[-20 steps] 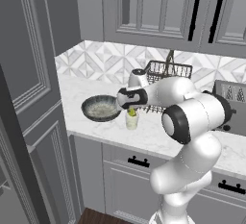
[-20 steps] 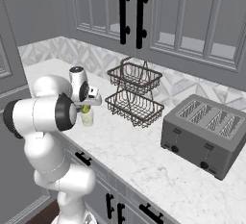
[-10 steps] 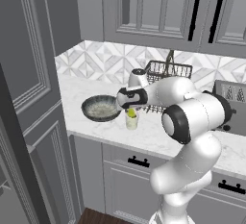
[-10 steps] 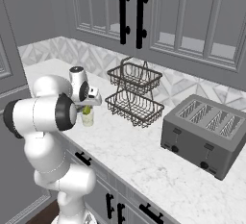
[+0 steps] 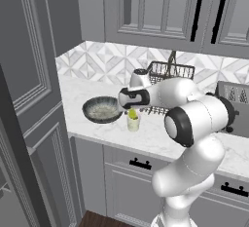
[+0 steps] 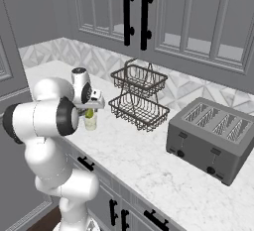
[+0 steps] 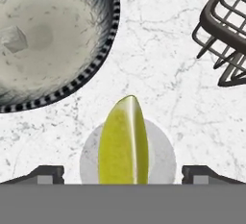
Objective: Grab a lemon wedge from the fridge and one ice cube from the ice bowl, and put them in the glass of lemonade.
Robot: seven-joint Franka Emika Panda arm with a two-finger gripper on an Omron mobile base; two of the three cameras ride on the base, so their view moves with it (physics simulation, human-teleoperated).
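Observation:
My gripper (image 7: 122, 172) hangs open right above the glass of lemonade (image 7: 161, 156), its fingertips (image 7: 45, 172) spread wide on both sides. The yellow lemon wedge (image 7: 122, 143) stands point-up in the mouth of the glass, touching neither finger. From the left base the wedge (image 5: 132, 114) pokes out of the glass (image 5: 133, 122) under the gripper (image 5: 130, 107). The ice bowl (image 7: 109, 23) lies just beside the glass, with one ice cube (image 7: 14, 39) inside. From the right base the glass (image 6: 90, 122) stands near the counter's front edge.
A two-tier black wire basket (image 6: 139, 96) stands close behind the glass, and its corner (image 7: 226, 31) shows in the hand view. A grey toaster (image 6: 216, 136) is further right. Upper cabinets with black handles (image 6: 134, 12) hang overhead. A tall dark grey panelled front (image 5: 24, 99) rises at left.

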